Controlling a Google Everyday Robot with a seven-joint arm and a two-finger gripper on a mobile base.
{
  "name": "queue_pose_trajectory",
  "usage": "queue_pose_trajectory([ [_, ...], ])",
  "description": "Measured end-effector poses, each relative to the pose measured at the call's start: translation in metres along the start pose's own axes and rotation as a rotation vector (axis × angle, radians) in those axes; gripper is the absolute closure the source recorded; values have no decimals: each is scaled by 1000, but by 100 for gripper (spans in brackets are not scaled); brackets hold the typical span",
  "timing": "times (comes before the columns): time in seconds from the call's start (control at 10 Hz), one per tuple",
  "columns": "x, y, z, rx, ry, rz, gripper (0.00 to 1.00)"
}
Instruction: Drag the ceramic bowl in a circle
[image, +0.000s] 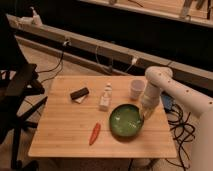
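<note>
**Green ceramic bowl (125, 122) under robot gripper (145, 112) on wooden table (60, 135)**

A white robot arm (172, 90) reaches in from the right and bends down over the light wooden table, bringing its gripper to the right-hand rim of the ceramic bowl. The gripper appears to meet the bowl at that rim; whether it is parted or closed cannot be told from this view. The bowl, glossy green with a pale sheen inside, sits on the table's right half, toward the front edge. Behind it, near the back right corner, stands a white paper cup (137, 89), apart from the bowl and close beside the arm's lower link. A small white bottle (105, 96) stands upright near the middle of the table, left of the bowl and a little behind it. Further left lies a dark flat object (79, 93), resting partly on a pale card (81, 99). An orange carrot-like piece (94, 133) lies near the front edge, just left of the bowl and not touching it. A black office chair (20, 90) stands on the floor at the table's left. Cables (107, 62) trail along the floor and the low ledge behind, and more loop on the floor at the right, where a blue item (166, 102) shows behind the arm.
</note>
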Motion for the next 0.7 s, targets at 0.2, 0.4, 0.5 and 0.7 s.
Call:
queue_pose_trajectory([
  [0.2, -5, -17, -8, -7, -22, 46, 100],
  [0.4, -8, -40, -16, -19, -46, 102, 100],
  [0.5, -8, -48, -18, -23, -52, 121, 100],
  [0.7, -2, -70, -21, -31, -63, 168, 100],
])
